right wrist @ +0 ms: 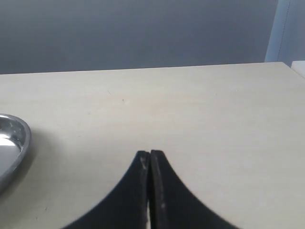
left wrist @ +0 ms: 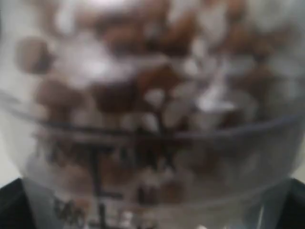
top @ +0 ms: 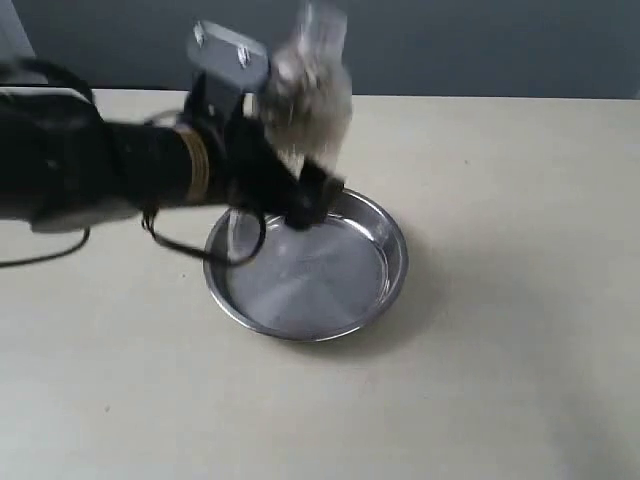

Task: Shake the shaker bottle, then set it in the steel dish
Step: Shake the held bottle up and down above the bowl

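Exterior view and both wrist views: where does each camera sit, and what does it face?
Exterior view: above the table, looking down at the steel dish and the shaker bottle; the left arm shows.
Left wrist view: on the left arm, close to the bottle, which fills the picture; dark jaws flank it.
Right wrist view: on the right arm, looking across the table to a grey wall; its shut jaws show.
Shared: exterior and right wrist views both show the dish.

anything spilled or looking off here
Nothing spilled. The shaker bottle is only motion-blurred, held up by the left tool near the steel dish; its grains are inside, none visible on the table.
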You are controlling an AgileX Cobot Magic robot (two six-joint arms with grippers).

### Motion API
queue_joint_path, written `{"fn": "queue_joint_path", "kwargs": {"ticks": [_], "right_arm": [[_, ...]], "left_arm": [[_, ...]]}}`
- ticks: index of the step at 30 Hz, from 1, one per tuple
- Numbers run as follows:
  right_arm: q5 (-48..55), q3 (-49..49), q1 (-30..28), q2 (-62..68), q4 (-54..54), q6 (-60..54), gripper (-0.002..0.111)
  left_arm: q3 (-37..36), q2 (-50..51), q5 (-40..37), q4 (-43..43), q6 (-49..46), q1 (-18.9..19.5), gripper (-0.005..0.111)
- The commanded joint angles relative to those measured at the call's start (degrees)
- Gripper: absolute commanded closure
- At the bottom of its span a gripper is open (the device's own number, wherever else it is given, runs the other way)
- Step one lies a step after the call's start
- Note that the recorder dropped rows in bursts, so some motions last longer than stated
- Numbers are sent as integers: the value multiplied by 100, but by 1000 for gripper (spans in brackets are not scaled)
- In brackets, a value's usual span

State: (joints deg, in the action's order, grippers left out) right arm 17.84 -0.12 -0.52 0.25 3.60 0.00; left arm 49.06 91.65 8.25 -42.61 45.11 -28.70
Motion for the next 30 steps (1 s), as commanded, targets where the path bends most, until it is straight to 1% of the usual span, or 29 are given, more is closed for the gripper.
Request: {"fn": "queue_joint_path", "kwargs": {"ticks": [1, 2, 3, 5, 6, 7, 8, 9, 10, 11, 12, 13, 14, 16, 17, 19, 21, 22, 23, 24, 25, 27, 29, 30], "right_arm": [[-36, 12, 1, -25, -33, 0, 109], [-36, 12, 1, -25, -33, 0, 109], [-36, 12, 1, -25, -33, 0, 109], [-36, 12, 1, -25, -23, 0, 109], [-36, 12, 1, -25, -23, 0, 109], [-36, 12, 1, -25, -23, 0, 109], [-36, 12, 1, -25, -23, 0, 109], [-36, 12, 1, -25, -23, 0, 109], [-36, 12, 1, -25, -23, 0, 109], [-36, 12, 1, -25, -23, 0, 109], [-36, 12, 1, -25, -23, 0, 109], [-36, 12, 1, -25, -23, 0, 109], [-36, 12, 1, -25, -23, 0, 109], [-36, 12, 1, -25, -23, 0, 109], [-36, 12, 1, -25, -23, 0, 109], [-36, 12, 1, -25, -23, 0, 109], [-36, 12, 1, -25, -8, 0, 109], [-36, 12, 1, -25, -8, 0, 109], [-36, 12, 1, -25, -8, 0, 109], [-36, 12, 1, -25, -8, 0, 109], [-36, 12, 1, -25, -8, 0, 109], [-36, 12, 1, -25, -8, 0, 109], [-36, 12, 1, -25, -8, 0, 109], [-36, 12, 1, -25, -8, 0, 109]], "left_arm": [[852, -1004, 472, -518, -199, -268, 106], [900, -1071, 276, -314, -211, -278, 106], [772, -957, 124, -58, -211, -278, 106], [230, -363, -146, 9, -186, -278, 106], [86, -135, -161, 106, -86, -278, 106], [38, -1, -33, 132, 62, -307, 106], [104, -70, 238, 59, 116, -364, 106], [314, -237, 537, -49, 73, -397, 106], [629, -509, 644, -188, 24, -452, 106], [987, -748, 537, -354, -140, -465, 106], [1172, -883, 282, -389, -160, -465, 106], [1183, -866, -72, -190, -145, -451, 106], [957, -684, -416, -161, -145, -451, 106], [340, -145, -622, -136, -128, -451, 106], [121, 109, -536, -57, -23, -451, 106], [80, 127, -145, -75, -5, -528, 106], [478, -355, 221, -221, -129, -584, 106], [756, -596, 255, -325, -222, -597, 106], [968, -734, 111, -298, -333, -567, 106], [975, -716, -87, -110, -333, -507, 106], [830, -582, -244, -34, -333, -461, 106], [310, -39, -456, 71, -306, -356, 106], [178, 125, -274, 253, -220, -349, 106], [235, -43, -24, 169, -220, -407, 106]]}}
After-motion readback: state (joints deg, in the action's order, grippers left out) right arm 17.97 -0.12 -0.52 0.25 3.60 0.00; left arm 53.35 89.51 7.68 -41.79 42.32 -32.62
